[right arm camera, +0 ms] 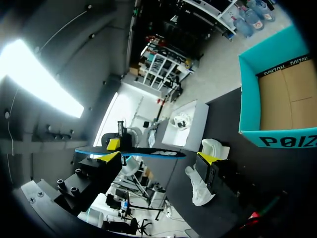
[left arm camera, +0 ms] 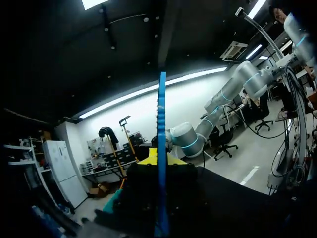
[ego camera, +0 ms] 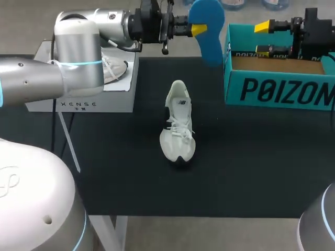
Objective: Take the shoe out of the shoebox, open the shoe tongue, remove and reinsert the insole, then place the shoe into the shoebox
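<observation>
Insole (ego camera: pixel 207 26), blue, pinched between the left fingers (ego camera: pixel 198 30) and held high over the far edge of the table (ego camera: pixel 251 172); seen edge-on in the left wrist view (left arm camera: pixel 162 148), with yellow tips against it on both sides. Right fingers (ego camera: pixel 263 26) spread wide and empty, hanging over the teal shoebox (ego camera: pixel 277 94) at far right, pointed left toward the insole.

Shoe (ego camera: pixel 178 123), white, upright on its sole mid-table, out of the box and well apart from both arms. Long axis running near to far; dark toe apparently at the near end and opening toward the far end, though hard to confirm. Shoe below and nearer than the held insole, slightly to its left. Left fingers closer to the shoe than the right ones, and carrying the part.

Judged step: putting the insole back in. Coming move likely calls for turning the insole's length onto the shoe's near-far line, then lowering it toward the opening. Risk: catching on tongue or laces if the shoe is not steadied by the right fingers.
</observation>
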Robot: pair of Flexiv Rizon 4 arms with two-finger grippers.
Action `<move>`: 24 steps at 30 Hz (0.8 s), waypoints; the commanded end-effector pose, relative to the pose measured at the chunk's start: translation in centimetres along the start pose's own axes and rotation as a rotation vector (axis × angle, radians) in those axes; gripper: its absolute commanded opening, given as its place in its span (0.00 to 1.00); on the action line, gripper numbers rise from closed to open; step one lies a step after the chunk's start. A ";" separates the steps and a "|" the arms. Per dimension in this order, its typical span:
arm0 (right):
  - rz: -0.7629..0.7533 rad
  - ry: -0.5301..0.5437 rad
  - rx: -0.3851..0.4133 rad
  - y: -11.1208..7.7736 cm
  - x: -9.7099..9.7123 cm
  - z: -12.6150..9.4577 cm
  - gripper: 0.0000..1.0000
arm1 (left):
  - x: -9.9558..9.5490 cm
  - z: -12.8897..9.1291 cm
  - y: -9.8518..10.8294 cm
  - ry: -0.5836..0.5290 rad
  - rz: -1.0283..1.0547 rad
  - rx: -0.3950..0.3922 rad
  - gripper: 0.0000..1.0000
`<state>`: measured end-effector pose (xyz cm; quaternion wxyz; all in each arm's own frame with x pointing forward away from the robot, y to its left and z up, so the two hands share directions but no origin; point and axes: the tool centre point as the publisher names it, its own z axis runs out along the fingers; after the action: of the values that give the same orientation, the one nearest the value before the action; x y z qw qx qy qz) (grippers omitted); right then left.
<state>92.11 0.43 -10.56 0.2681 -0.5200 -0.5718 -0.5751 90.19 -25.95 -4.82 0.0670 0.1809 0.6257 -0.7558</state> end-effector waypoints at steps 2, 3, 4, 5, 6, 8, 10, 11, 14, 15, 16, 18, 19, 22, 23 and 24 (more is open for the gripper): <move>-0.043 -0.038 -0.002 -0.4 0.0 0.5 1.00 | -0.5 -0.1 -0.2 0.110 -0.408 -0.036 0.00; -0.048 -0.043 -0.001 -0.5 0.1 0.7 1.00 | -0.5 -0.1 -0.2 0.110 -0.408 -0.036 0.00; -0.046 -0.040 0.001 -0.5 0.3 0.8 1.00 | -0.5 -0.1 -0.2 0.110 -0.408 -0.036 0.00; -0.051 -0.040 0.006 -0.6 0.5 0.9 1.00 | -0.5 -0.1 -0.2 0.110 -0.408 -0.036 0.00; -0.056 -0.041 0.010 -0.6 0.7 1.0 1.00 | -0.5 -0.1 -0.2 0.110 -0.408 -0.036 0.00; -0.059 -0.043 0.011 -0.7 1.0 1.0 1.00 | -0.5 -0.1 -0.2 0.110 -0.408 -0.036 0.00; -0.045 -0.059 0.004 -0.8 1.2 1.0 1.00 | -0.5 -0.1 -0.2 0.110 -0.408 -0.036 0.00; -0.038 -0.066 0.000 -0.9 1.3 0.9 1.00 | -0.5 -0.1 -0.2 0.110 -0.408 -0.036 0.00; -0.023 -0.079 -0.002 -1.1 1.3 0.9 1.00 | -0.2 -0.1 0.2 0.022 -0.637 -0.038 0.00; -0.021 -0.079 -0.003 -1.1 1.3 0.9 1.00 | 0.1 0.0 0.4 0.025 -0.683 -0.044 0.00; -0.020 -0.080 -0.003 -1.2 1.3 0.8 1.00 | 0.2 0.1 0.0 -0.004 -0.687 -0.018 0.00; -0.016 -0.085 -0.002 -1.3 1.2 0.8 1.00 | 0.8 0.2 -0.2 -0.046 -0.784 -0.011 0.00; -0.014 -0.087 -0.002 -1.4 1.1 0.8 1.00 | 1.2 0.3 -0.3 -0.086 -0.882 -0.033 0.00; -0.009 -0.091 0.006 -1.5 1.0 1.0 1.00 | 1.7 0.4 -0.5 -0.094 -0.908 -0.041 0.00; -0.008 -0.092 0.006 -1.6 1.0 1.0 1.00 | 1.7 0.4 -0.5 -0.094 -0.908 -0.041 0.00; -0.008 -0.093 0.008 -1.6 1.0 1.0 1.00 | 1.7 0.4 -0.5 -0.094 -0.908 -0.041 0.00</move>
<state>90.75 1.88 -10.42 0.2420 -0.5413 -0.5877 -0.5505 89.54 -26.27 -5.29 -0.2310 -0.0595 0.6528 -0.7190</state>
